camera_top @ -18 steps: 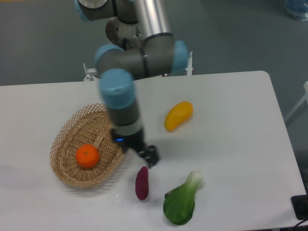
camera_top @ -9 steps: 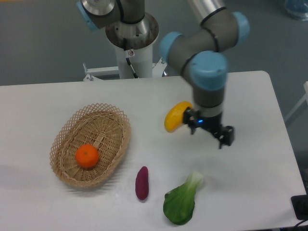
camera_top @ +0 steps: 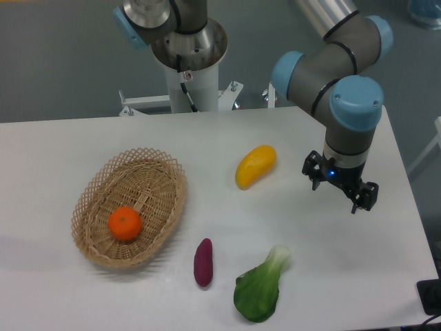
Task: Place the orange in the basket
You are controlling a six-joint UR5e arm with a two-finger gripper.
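Note:
The orange [camera_top: 125,224] is small, round and bright, and it lies inside the basket [camera_top: 162,172], a light tan oval of woven wicker on the left of the table. My gripper [camera_top: 342,185] hangs far to the right, over the white tabletop near its right side. It is well apart from both the orange and the basket. The jaws stand open with nothing between them.
A long yellow-orange fruit [camera_top: 255,165] lies mid-table, left of the gripper. A small purple vegetable [camera_top: 203,261] and a green leafy vegetable [camera_top: 260,287] lie near the front edge. The arm's base column [camera_top: 187,52] stands behind the table.
The arm has swung right across the table, from beside the basket, past the yellow fruit, to the right side. The orange has stayed still in the basket.

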